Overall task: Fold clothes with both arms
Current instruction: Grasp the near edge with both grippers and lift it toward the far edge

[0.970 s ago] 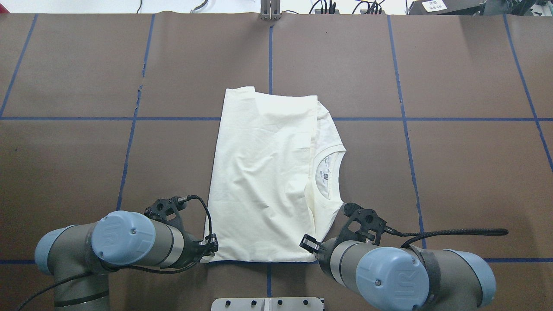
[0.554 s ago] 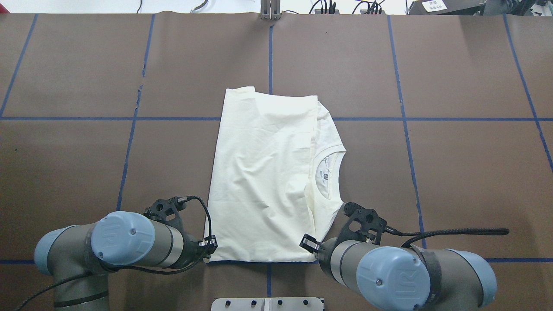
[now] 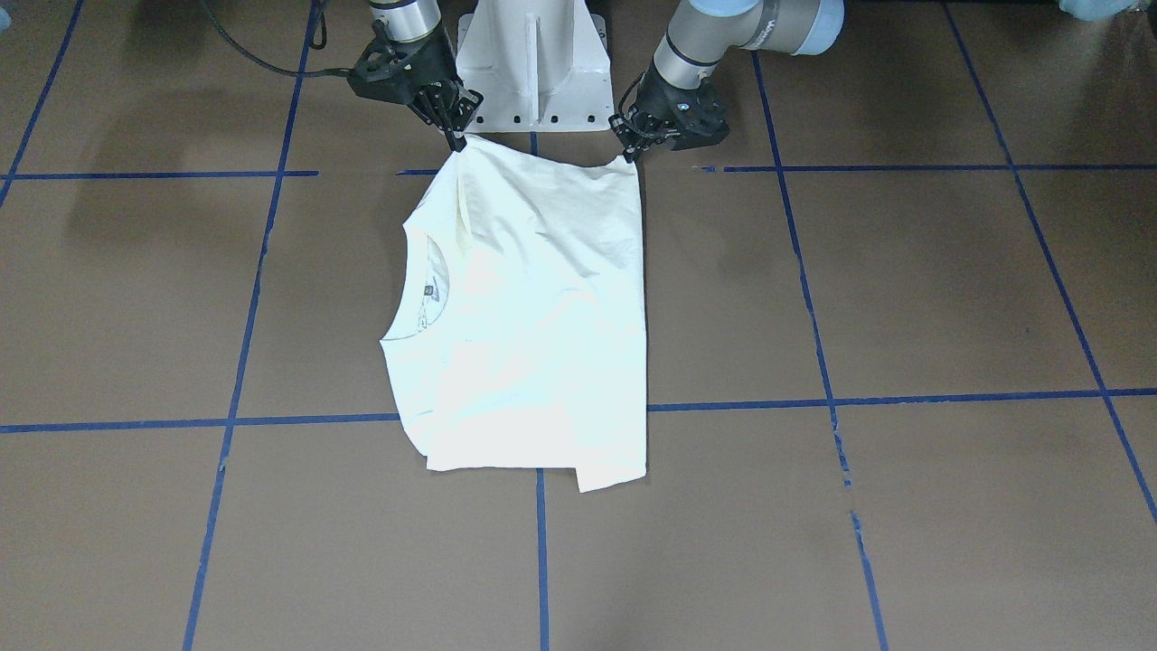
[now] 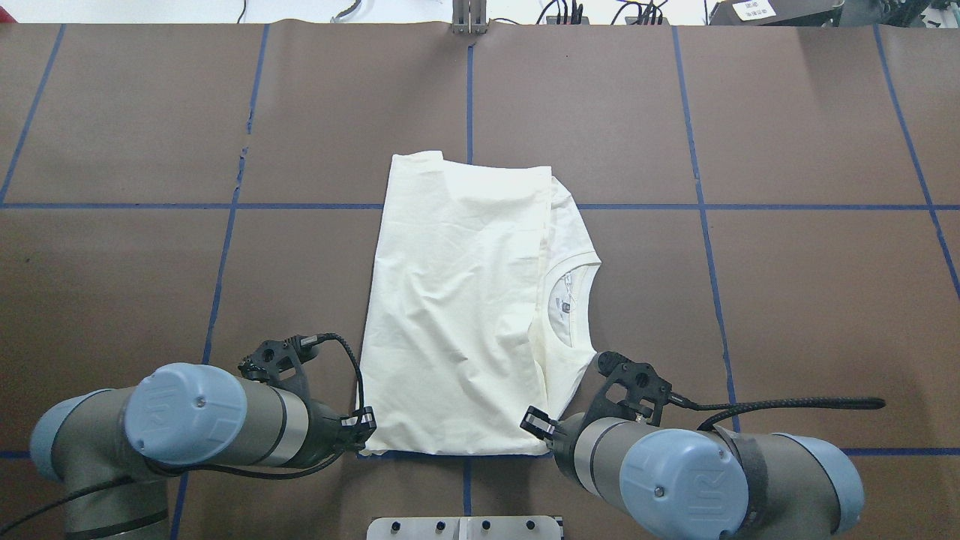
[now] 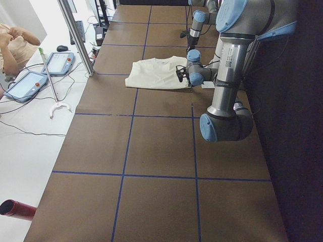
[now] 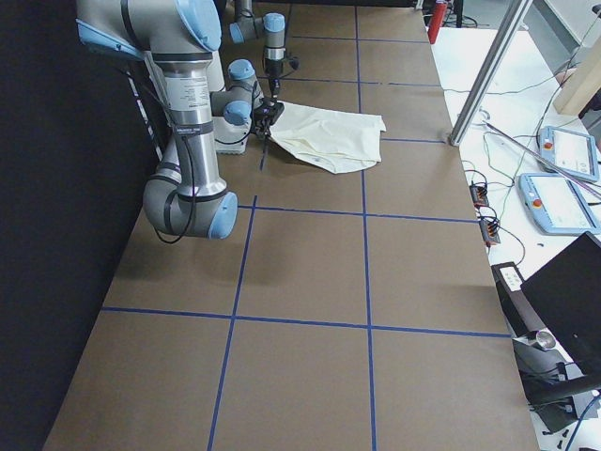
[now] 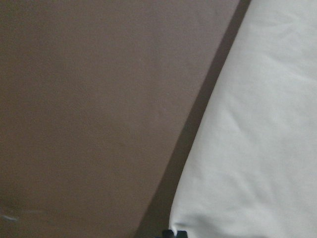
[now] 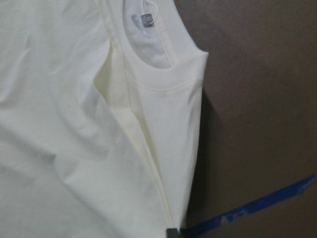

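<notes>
The clothes, one cream-white T-shirt (image 4: 457,300), lie folded lengthwise on the brown table with the plain side up. The collar (image 4: 574,300) and its label point to the right in the overhead view. My left gripper (image 3: 629,156) is shut on the shirt's near left corner, which rises to a small point at the fingertips. My right gripper (image 3: 456,142) is shut on the near right corner below the collar. The left wrist view shows the shirt's edge (image 7: 257,124) over bare table. The collar and folded layers (image 8: 148,84) fill the right wrist view. No print shows.
The white pedestal base (image 3: 531,63) stands just behind the two grippers. Blue tape lines (image 4: 701,206) grid the brown table cover. Off the far side are a metal post (image 5: 75,35), teach pendants (image 5: 35,83) and a person's arm (image 5: 15,43).
My left arm's elbow and forearm have moved to the left. The shirt's near left corner shifted a little with it. The right arm has hardly moved.
</notes>
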You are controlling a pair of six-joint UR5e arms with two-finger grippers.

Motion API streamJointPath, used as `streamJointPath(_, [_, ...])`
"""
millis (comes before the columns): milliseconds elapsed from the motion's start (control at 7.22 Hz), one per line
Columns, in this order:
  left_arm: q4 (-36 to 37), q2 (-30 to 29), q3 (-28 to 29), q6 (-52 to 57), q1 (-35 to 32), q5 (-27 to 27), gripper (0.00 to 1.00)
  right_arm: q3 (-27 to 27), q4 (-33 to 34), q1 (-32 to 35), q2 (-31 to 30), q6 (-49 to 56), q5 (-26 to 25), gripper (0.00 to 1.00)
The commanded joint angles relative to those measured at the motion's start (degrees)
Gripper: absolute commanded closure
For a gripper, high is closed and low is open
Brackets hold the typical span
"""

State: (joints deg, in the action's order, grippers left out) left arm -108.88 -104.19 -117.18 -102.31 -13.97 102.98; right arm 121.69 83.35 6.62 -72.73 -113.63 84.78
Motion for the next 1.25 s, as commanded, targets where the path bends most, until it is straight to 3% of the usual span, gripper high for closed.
streamJointPath(0, [6.2,1.3,-9.0,0.0,0.1,0.3,1.0,0.7,0.0,-1.3,-0.6,0.0,-0.2,1.0])
streamJointPath(139, [8.0,1.2,-11.8,-0.1,0.1,0.4,1.0,2.8,0.1,-2.2,-0.7,-0.1,-0.1,1.0])
streamJointPath(416, [8.4,0.3,-11.8,-1.9,0.3,0.5,1.0,7.2,0.1,-1.9,-1.5,-0.2,-0.6,1.0])
streamJointPath(554, [8.4,-1.5,-10.5,-1.4,-3.0,0.2,1.0,6.7,0.1,2.2,-0.2,0.2,-0.5,1.0])
streamJointPath(831, [8.3,-11.3,3.0,5.7,-12.9,0.6,1.0,-1.3,0.1,13.8,7.1,3.9,1.6,1.0])
streamJointPath(970, [7.5,-14.0,9.3,11.0,-17.9,0.6,1.0,-6.8,-0.3,19.5,9.2,5.2,6.7,1.0])
streamJointPath(1108, [7.3,-15.2,11.8,14.7,-21.6,0.5,1.0,-10.9,-0.6,24.2,11.5,8.2,10.2,1.0])
